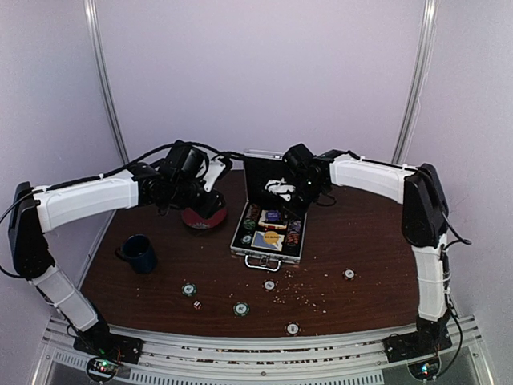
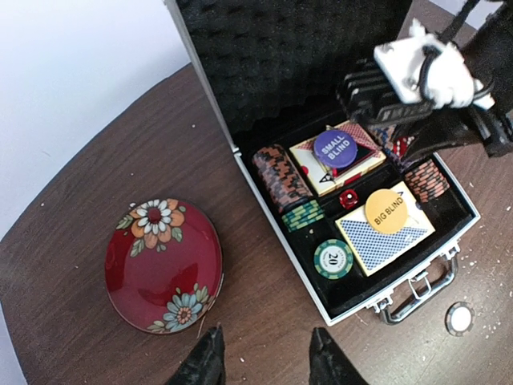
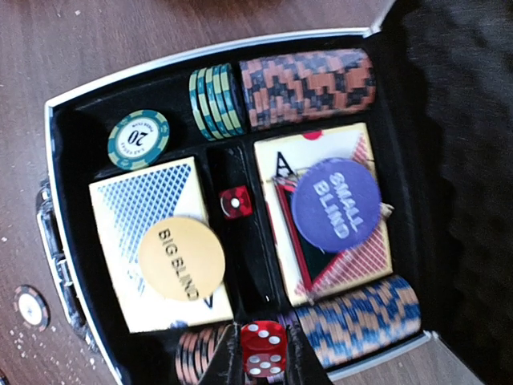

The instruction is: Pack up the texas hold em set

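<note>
Over the open case (image 1: 266, 253), right claw (image 3: 263, 365) pinched a red die (image 3: 263, 345); the centre slot holding a second die (image 3: 235, 202) lay just ahead of it. Left claw (image 2: 264, 361) hung part open, empty, by the plate (image 2: 164, 269).

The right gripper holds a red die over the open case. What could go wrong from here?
1. The right gripper holds the red die above a chip row near the rim of the case; released there, it may bounce out.
2. That arm works close to the upright lid and could knock it.
3. Several chips lie loose on the table; closing now would leave them out.
</note>
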`<state>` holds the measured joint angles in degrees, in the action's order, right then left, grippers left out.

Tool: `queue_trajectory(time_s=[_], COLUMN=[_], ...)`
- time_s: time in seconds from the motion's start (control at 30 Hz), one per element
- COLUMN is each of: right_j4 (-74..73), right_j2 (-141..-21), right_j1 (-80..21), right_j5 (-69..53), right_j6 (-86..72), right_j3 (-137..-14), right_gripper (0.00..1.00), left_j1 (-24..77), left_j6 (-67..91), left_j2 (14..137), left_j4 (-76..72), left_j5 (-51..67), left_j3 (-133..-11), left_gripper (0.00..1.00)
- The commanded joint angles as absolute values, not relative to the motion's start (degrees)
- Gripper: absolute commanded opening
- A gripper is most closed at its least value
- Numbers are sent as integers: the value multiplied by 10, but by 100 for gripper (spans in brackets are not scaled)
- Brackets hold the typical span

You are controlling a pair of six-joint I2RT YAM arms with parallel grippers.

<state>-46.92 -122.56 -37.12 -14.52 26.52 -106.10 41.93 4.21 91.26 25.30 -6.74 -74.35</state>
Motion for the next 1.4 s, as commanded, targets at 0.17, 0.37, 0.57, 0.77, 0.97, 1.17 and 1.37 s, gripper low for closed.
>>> queue_trajectory(time_s=[0.17,0.37,0.57,0.77,0.97,1.17,1.37], right_j4=[-497,-507,-508,-503,-509,-513,-518], right_j2=[-1315,-1346,-1358,-1365,-1376,-1386,-1396], right_j1=[-387,-389,-390,-391,-390,-390,-392], right_j5=[-138,-145,-140,-139,-146,-153,-156], right_j6=[255,258,259,259,258,259,258], right_j3=[-1162,-1187,-1191,-1192,-1203,-1214,-1230], right_gripper=[9,9,10,11,15,18,23], left_j1=[412,406,404,403,403,404,404], left_j6=[47,47,47,47,48,48,48], left_j2=[895,897,898,902,904,904,903], left_j4=[229,229,229,229,229,229,229], left_j5=[-77,-75,-73,-68,-57,-55,-56], left_j3=[-738,-739,-739,-739,-740,-740,-740], left_gripper=[37,37,37,37,37,37,37])
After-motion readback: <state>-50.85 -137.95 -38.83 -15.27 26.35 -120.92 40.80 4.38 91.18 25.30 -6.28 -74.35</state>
